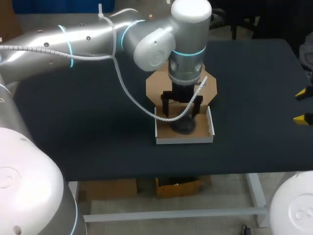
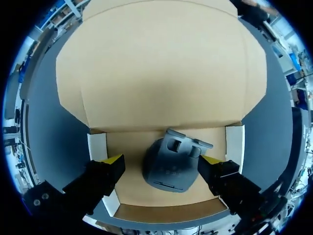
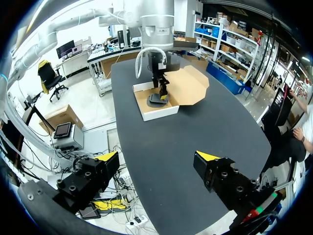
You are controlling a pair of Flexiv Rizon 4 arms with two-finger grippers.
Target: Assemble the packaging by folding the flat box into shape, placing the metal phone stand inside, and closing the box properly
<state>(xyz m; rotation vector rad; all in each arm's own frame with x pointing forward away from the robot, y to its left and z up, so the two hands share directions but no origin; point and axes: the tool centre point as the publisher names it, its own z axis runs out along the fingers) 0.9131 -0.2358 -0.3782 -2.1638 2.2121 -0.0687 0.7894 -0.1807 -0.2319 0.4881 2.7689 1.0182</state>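
The cardboard box (image 1: 184, 140) stands folded into a shallow white-walled tray, its brown lid flap (image 1: 157, 88) lying flat behind it. Inside the tray lies the dark grey metal phone stand (image 1: 183, 127). My left gripper (image 1: 181, 111) hangs over the tray, open, straddling the stand. In the left wrist view the stand (image 2: 171, 164) sits between the yellow tips on the tray floor (image 2: 128, 164), with a gap on one side; the lid (image 2: 161, 63) spreads ahead. My right gripper (image 1: 304, 105) is open and empty at the table's right edge. From the right wrist view (image 3: 157, 156), the box (image 3: 159, 111) is far ahead.
The dark table (image 1: 88, 137) lies bare around the box. My left arm (image 1: 98, 41) crosses above the table's back left, and its white cable (image 1: 132, 98) loops down over the tray.
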